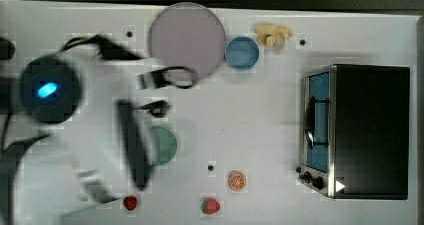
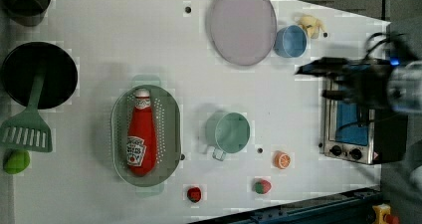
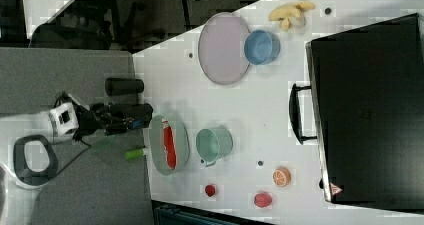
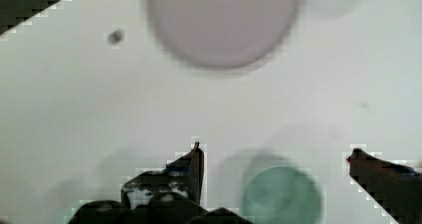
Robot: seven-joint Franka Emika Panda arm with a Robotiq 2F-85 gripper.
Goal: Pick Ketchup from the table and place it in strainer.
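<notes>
Red Ketchup [image 2: 142,137] with white label — mint-green, dot-perforated strainer [image 2: 170,134].

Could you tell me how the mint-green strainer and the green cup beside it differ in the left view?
The strainer is an oval basket with a perforated bottom and a wide rim; the green cup is round, smaller and solid-walled. The strainer holds the Ketchup lying along its length, while the cup looks empty. The cup has a small side handle; the strainer has tabs at its ends. Both are pale green and stand on the white table.
</notes>
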